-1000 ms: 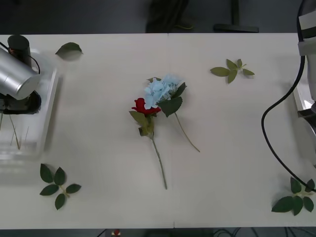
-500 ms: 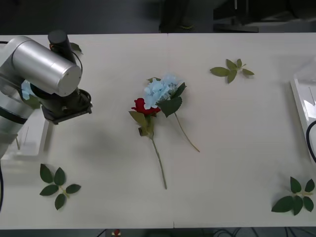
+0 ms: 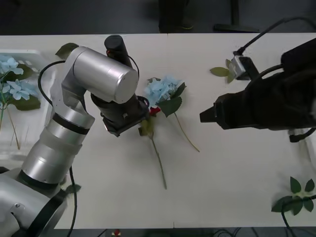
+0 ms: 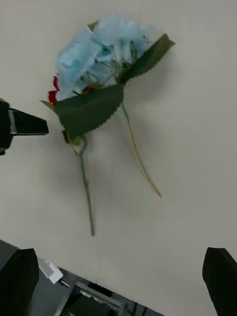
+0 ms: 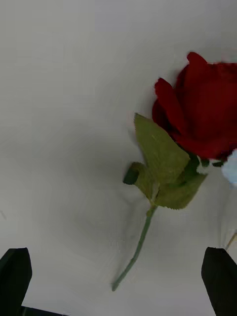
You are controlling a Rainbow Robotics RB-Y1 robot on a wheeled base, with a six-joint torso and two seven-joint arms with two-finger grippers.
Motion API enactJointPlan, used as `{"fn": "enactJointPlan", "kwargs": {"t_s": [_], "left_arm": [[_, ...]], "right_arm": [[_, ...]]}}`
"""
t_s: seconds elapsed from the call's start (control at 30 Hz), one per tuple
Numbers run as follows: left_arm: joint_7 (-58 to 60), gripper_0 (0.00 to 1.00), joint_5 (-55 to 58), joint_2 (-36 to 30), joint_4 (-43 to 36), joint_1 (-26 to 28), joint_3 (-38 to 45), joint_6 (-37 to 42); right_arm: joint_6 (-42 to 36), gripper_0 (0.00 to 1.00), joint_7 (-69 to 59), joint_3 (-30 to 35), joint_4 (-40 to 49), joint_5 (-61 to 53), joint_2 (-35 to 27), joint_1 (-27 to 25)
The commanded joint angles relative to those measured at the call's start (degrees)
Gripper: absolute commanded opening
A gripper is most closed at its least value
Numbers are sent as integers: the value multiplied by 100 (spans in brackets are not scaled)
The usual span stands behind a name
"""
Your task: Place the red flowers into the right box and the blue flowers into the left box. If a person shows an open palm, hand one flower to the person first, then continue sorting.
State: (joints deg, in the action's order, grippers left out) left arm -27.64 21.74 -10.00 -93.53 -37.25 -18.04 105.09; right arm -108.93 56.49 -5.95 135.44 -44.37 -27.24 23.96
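A red rose (image 5: 202,113) lies in the middle of the table, its head tucked under a pale blue flower (image 3: 162,89) whose stem crosses to the right. My left gripper (image 5: 118,284) hovers open just above the rose, and its wrist (image 3: 123,117) hides most of the red head in the front view. My right gripper (image 4: 121,281) is open too, held higher and to the right of the pair, looking down on the blue flower (image 4: 98,49). The left box (image 3: 29,52) at the far left holds blue flowers (image 3: 10,79). The right box is out of view.
Loose green leaf sprigs lie at the back left (image 3: 66,48), the back right (image 3: 219,71), and the front right corner (image 3: 296,197). The rose's stem (image 3: 159,160) runs toward the table's front edge. The right arm (image 3: 261,106) spans the table's right side.
My left arm has swung from the left box to the centre, over the red rose. My right arm has come in from the right edge toward the flowers.
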Motion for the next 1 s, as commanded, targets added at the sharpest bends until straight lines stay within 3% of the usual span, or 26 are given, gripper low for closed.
{"fn": "enactJointPlan", "kwargs": {"t_s": [0.03, 0.23, 0.5, 0.8, 1.0], "left_arm": [[-40, 100, -20, 69, -157, -195, -525, -156], [-49, 100, 85, 69, 2, -186, -973, -270], [-93, 100, 85, 77, 696, -195, -1061, -885], [-163, 100, -56, 209, 1144, -160, -1078, -1202], [-163, 100, -56, 209, 1144, -160, -1078, -1202]], "right_arm": [[390, 97, 126, -820, -458, 851, 166, 30], [1164, 97, 213, -1295, -1433, 1642, 403, 30], [2025, 97, 328, -1427, -2189, 1923, 412, 30], [2025, 97, 407, -1278, -2215, 1835, 272, 30], [1533, 97, 503, -864, -1890, 1246, 25, 100]]}}
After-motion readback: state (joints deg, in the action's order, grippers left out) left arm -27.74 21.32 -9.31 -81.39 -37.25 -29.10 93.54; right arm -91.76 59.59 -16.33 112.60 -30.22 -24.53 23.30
